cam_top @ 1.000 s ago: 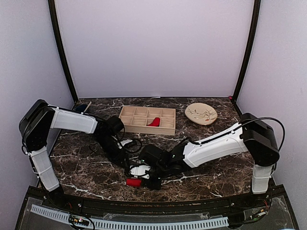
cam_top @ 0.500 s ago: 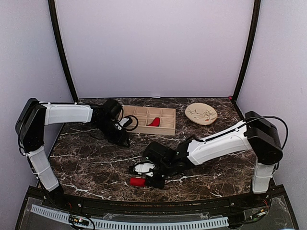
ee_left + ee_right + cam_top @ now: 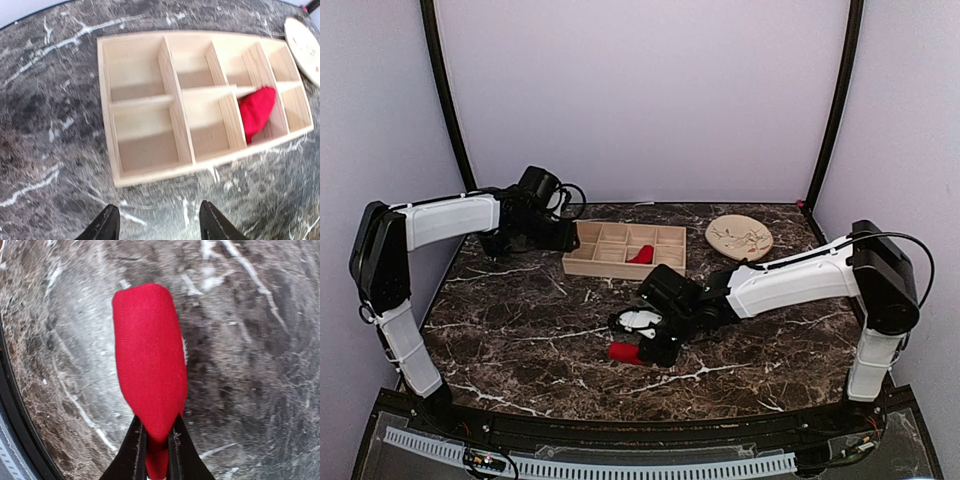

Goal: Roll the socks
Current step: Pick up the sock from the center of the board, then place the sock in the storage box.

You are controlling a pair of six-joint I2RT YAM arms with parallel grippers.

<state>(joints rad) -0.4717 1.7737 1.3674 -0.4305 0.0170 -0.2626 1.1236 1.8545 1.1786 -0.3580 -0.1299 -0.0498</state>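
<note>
Dark marble counter (image 3: 510, 340) below. Right tool (image 3: 156, 432) pinches a red sock (image 3: 149, 365) by its end, plain in its wrist view and from above. Left tool (image 3: 157, 222), parted and empty, faces the tray (image 3: 150, 172) holding a second sock (image 3: 256, 112) ahead-right.

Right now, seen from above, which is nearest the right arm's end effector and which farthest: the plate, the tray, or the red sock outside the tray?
1. Sock: pinched in the right end effector, front middle of the table.
2. Tray: behind it, toward the back middle.
3. Plate: farthest, at the back right.
</note>
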